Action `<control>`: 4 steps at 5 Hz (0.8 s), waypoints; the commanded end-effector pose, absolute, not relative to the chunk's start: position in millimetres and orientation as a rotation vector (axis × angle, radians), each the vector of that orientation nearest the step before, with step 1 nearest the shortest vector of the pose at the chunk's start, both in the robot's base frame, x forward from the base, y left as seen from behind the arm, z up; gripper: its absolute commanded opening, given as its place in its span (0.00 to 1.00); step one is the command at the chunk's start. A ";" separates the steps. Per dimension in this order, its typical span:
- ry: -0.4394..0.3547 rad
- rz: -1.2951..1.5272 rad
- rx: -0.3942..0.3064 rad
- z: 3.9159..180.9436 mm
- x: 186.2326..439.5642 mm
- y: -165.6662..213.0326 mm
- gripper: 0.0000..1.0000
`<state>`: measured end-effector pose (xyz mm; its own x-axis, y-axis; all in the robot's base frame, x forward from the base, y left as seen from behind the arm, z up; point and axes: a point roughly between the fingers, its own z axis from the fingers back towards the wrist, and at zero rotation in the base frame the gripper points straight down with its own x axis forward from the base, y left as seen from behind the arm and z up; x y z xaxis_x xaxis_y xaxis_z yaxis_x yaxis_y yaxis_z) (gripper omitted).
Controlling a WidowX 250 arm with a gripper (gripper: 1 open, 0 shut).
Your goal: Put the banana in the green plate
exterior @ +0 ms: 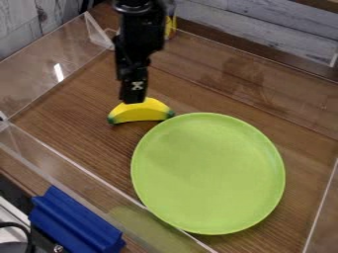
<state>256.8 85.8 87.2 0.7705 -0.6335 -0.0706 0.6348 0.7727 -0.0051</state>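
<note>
the jaws (132, 97) stand apart, pointing down just above the banana (138, 112), which lies on the wooden desk (224, 79) touching the green plate's (209, 170) rim. risk: the smooth curved plastic could squirt sideways if the jaws close off-centre, or 1 finger could catch that rim.
</note>
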 end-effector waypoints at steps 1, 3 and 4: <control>0.009 -0.676 0.058 92.6 259.8 94.6 1.00; -0.023 -0.666 0.045 72.9 263.2 102.9 1.00; -0.034 -0.663 0.041 63.0 265.4 106.8 1.00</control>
<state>262.0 103.7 54.1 0.7841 -0.6206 0.0013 0.6205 0.7840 0.0170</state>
